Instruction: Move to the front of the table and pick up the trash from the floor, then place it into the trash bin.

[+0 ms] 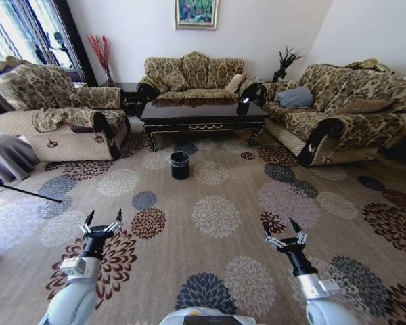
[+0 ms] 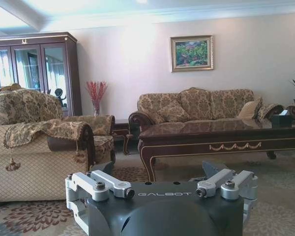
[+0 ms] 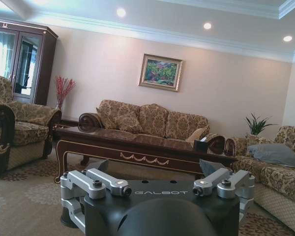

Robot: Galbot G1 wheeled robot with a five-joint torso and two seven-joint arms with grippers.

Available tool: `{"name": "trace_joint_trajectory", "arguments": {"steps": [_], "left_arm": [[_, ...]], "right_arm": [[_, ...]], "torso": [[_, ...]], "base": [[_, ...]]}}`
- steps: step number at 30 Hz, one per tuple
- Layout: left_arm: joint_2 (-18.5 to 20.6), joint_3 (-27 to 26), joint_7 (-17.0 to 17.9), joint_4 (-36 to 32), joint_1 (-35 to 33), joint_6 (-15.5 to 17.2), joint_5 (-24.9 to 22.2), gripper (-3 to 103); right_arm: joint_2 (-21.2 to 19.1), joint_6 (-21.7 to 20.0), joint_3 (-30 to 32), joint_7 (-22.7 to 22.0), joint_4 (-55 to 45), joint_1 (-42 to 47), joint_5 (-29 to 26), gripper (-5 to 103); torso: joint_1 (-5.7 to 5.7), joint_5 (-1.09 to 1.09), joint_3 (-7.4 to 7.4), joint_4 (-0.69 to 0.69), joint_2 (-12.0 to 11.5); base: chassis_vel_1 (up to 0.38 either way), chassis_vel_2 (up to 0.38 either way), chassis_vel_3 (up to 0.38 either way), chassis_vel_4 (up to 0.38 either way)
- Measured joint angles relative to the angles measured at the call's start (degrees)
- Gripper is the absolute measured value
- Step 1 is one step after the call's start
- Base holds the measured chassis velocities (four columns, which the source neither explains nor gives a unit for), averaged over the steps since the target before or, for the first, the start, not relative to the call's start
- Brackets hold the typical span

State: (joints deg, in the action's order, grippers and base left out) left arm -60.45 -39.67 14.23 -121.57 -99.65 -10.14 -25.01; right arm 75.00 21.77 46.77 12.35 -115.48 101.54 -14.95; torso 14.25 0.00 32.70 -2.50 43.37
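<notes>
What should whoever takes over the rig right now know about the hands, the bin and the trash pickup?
Left hand: open, empty, held low over the carpet ahead of the base.
Right hand: open, empty, likewise.
Trash bin: upright on the carpet in front of the coffee table, well ahead of both hands.
Trash: I cannot make out any pieces on the patterned carpet from here.
Done: nothing picked up; the robot stands well back from the table.
Left: drive to the table front, find the trash, pick it up, drop it in the bin.

Bright daylight pours in from the window (image 1: pixel 24 30) left of the table (image 1: pixel 203 115), glaring off its glossy top, while ceiling spotlights (image 3: pixel 207 25) glow above and walls bow outward.
</notes>
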Motion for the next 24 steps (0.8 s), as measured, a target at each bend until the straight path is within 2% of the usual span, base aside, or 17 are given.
{"name": "trace_joint_trajectory", "arguments": {"steps": [24], "left_arm": [[0.0,0.0,0.0,0.0,0.0,0.0,0.0,100]], "right_arm": [[0.0,0.0,0.0,0.0,0.0,0.0,0.0,100]], "torso": [[2.58,0.00,3.44,0.00,6.0]], "base": [[0.000,0.000,0.000,0.000]]}}
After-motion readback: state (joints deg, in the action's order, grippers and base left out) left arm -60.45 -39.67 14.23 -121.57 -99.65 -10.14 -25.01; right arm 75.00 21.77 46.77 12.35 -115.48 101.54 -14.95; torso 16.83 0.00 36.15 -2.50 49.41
